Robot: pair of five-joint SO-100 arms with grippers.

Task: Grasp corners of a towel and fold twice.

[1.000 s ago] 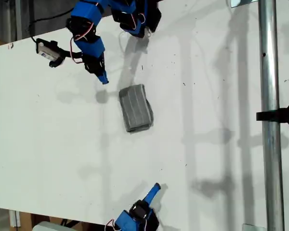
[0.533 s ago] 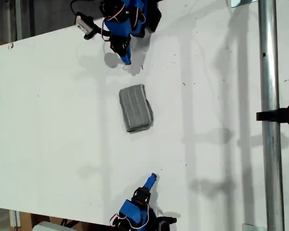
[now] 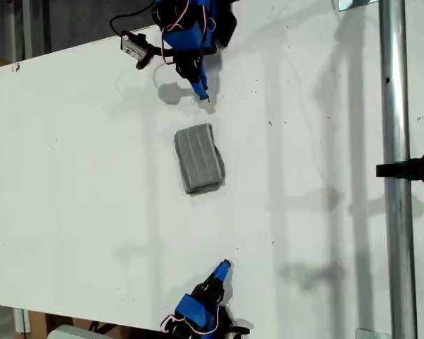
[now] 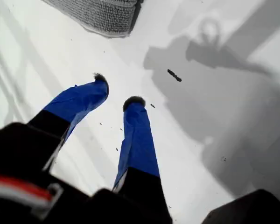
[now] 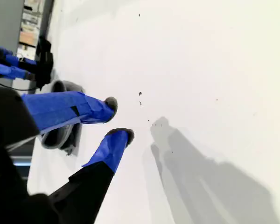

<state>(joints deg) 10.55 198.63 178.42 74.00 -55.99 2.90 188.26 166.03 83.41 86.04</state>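
The towel (image 3: pixel 198 159) lies folded into a compact oblong bundle on the white table (image 3: pixel 71 198), flat, its thin pale stripes running along its length. Nothing touches it. One end looks a little thicker and rounder, where the layers bulge.

My first gripper (image 3: pixel 201 92) hovers near one short end of the towel, clear of the cloth. In my first wrist view, my first gripper (image 4: pixel 116 91) has its two blue-taped fingers parted with only bare table between them; it is released and empty. An edge of the towel (image 4: pixel 102 14) shows just past the fingertips, and my arm's shadow falls on the table beside the towel.

My second gripper (image 3: pixel 225 267) is on the opposite side of the towel, farther from it than the first, and also apart from the cloth. In my second wrist view, my second gripper (image 5: pixel 116 119) has its fingertips a small way apart, holding nothing. The towel (image 5: pixel 56 137) shows as a gray bundle partly hidden behind one finger.

A metal pole (image 3: pixel 394 176) runs well apart from the towel, on the side toward the exterior view's right.
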